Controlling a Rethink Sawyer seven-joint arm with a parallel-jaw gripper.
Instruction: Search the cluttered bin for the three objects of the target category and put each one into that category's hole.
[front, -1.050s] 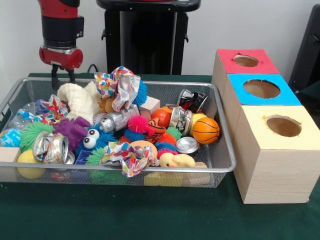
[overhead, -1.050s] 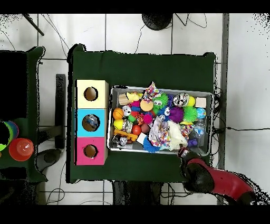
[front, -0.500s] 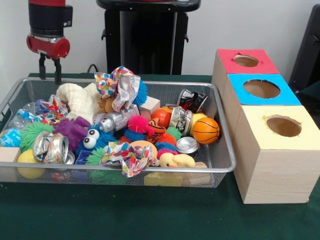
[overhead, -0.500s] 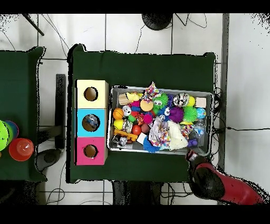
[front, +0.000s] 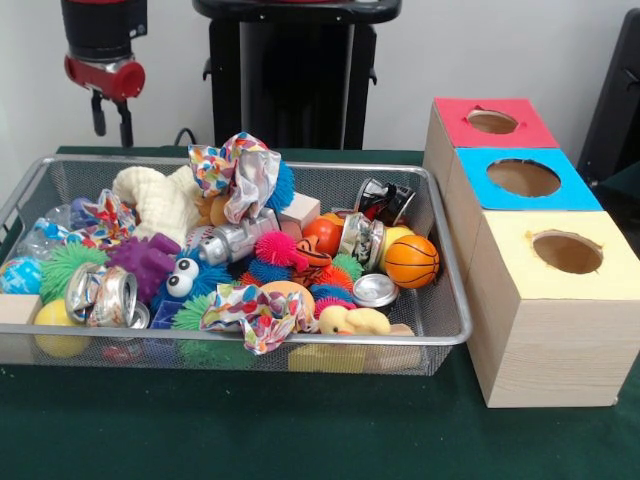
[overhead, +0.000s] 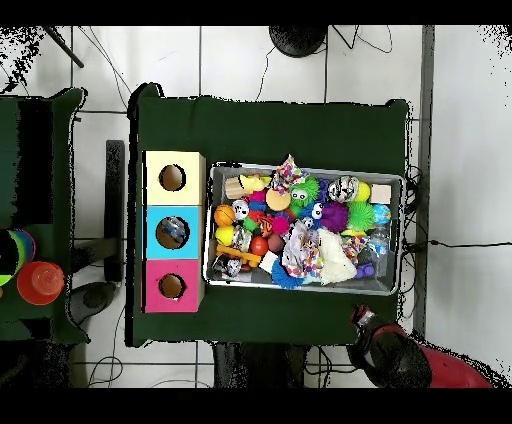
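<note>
Red and black gripper (front: 111, 115) sits at upper left of the front view, above and behind the bin's back rim, touching nothing. Two short dark fingers (front: 99, 113) hang apart with a clear gap between them, empty. In the overhead view the gripper (overhead: 362, 318) is at lower right, off the bin, over the green cloth edge; its fingers are too small to read there.

Silver wire-mesh bin (front: 447, 300) fills the centre-left of the front view, packed with clutter. Target category is not evident from the frames.

Visible in the pile: orange mini basketball (front: 411, 261) at right, crushed silver cans (front: 100, 294) at lower left, a flat can end (front: 373, 290) near the basketball, yellow rubber duck (front: 356, 320) against the front wall, white plush piece (front: 159, 201) at upper left, purple fuzzy toy (front: 146, 259), crumpled multicoloured paper (front: 237, 166) on top. Many items overlap; lower layers are hidden.

Three wooden boxes with round holes stand just right of the bin: red-topped box (front: 492, 122) furthest up, blue-topped box (front: 523, 178) in the middle, yellow-topped box (front: 566, 252) lowest. The arm is cut off at the top edge.
</note>
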